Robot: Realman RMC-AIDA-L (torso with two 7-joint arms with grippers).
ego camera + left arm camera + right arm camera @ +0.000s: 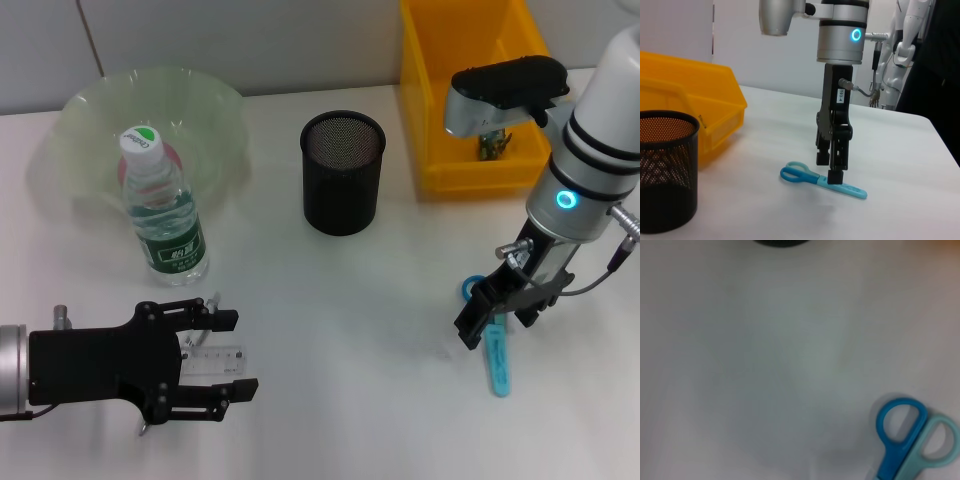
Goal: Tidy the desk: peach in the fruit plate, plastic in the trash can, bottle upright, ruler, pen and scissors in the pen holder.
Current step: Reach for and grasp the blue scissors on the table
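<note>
My right gripper (493,318) straddles the blue scissors (494,352) flat on the table, jaws wide open for pickup, while my left gripper (225,355) spreads wide well above the clear ruler (212,362).

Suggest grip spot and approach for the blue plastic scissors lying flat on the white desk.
Take the blue plastic scissors across the narrow sheathed blade section, just past the two finger loops, coming straight down. They lie flat, so only a top approach fits, and the loops are wider and hollow. The right gripper hangs over that section already.
</note>
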